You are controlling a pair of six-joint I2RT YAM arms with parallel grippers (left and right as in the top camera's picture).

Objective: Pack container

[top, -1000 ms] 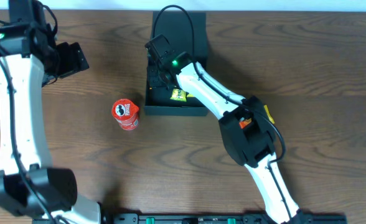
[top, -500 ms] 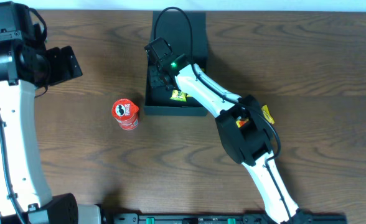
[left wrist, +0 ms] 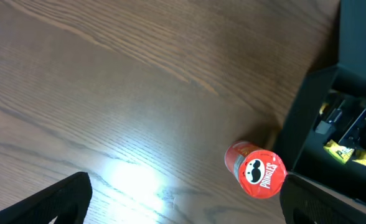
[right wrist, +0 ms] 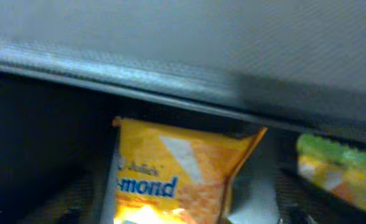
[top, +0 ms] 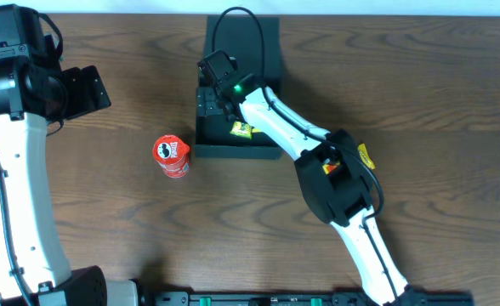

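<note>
The container (top: 237, 152) is a dark square box at the table's upper middle, with its flap lid lying open behind it. My right gripper (top: 209, 100) reaches down into the box's left side. In the right wrist view its jaws (right wrist: 186, 208) stand open on either side of an orange-yellow snack packet (right wrist: 177, 174) lying on the box floor. A green-yellow packet (right wrist: 332, 168) lies next to it. A red Pringles can (top: 172, 156) rests on the table left of the box. My left gripper (top: 80, 89) hovers open, far left of the box, with the can (left wrist: 256, 169) off to its right.
Another yellow packet (top: 366, 155) shows on the table beside my right arm's elbow. A yellow packet (top: 243, 129) lies inside the box near its front wall. In the left wrist view the box's corner (left wrist: 310, 118) stands at the right edge.
My right gripper's jaws have spread wide inside the box and the orange-yellow packet now lies loose between them. The left arm swung up and left early on, then held still.
</note>
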